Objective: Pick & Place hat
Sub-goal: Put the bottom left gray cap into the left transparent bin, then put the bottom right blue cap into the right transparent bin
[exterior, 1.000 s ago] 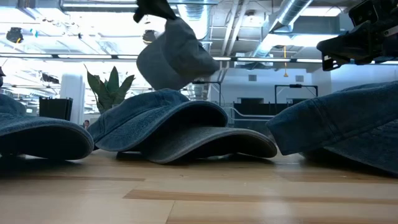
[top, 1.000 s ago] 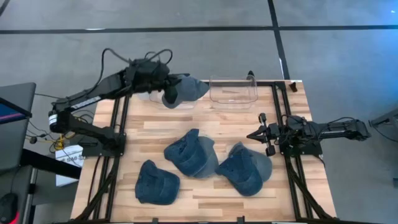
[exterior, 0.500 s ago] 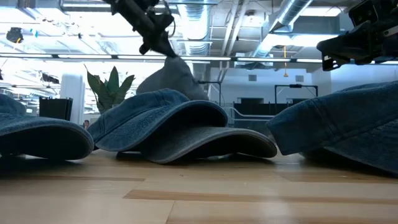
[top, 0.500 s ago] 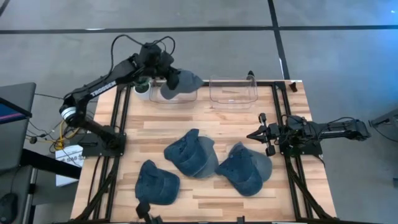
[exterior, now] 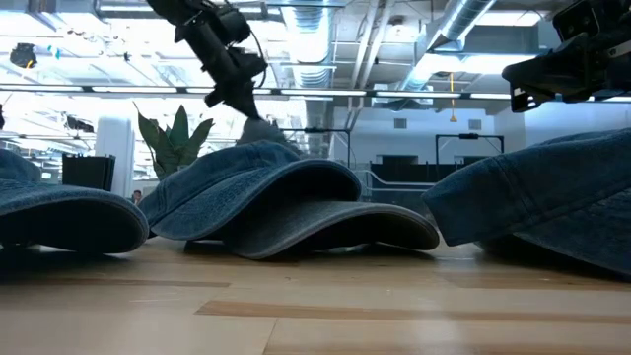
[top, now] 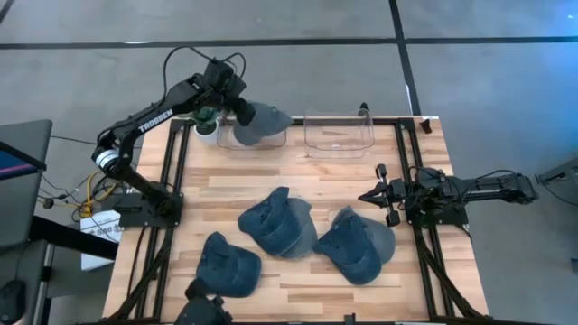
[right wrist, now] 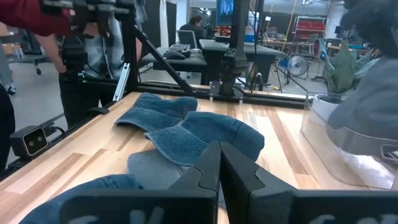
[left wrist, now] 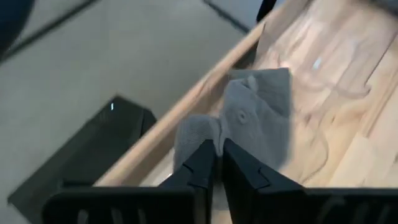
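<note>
1. The left gripper (top: pixel 237 106) is held at the far left of the table (top: pixel 298 185), clenched on a grey hat (top: pixel 260 123) that is being lowered into the left clear bin (top: pixel 230 141)
2. The placing step is judged to be in hand; next, the fingers (left wrist: pixel 205 163) would need to be opened once the hat is settled inside
3. Three blue hats (top: pixel 277 223) are left on the boards, not yet picked
4. The right gripper (top: pixel 381 193) is parked at the right edge, pressed together on nothing
</note>
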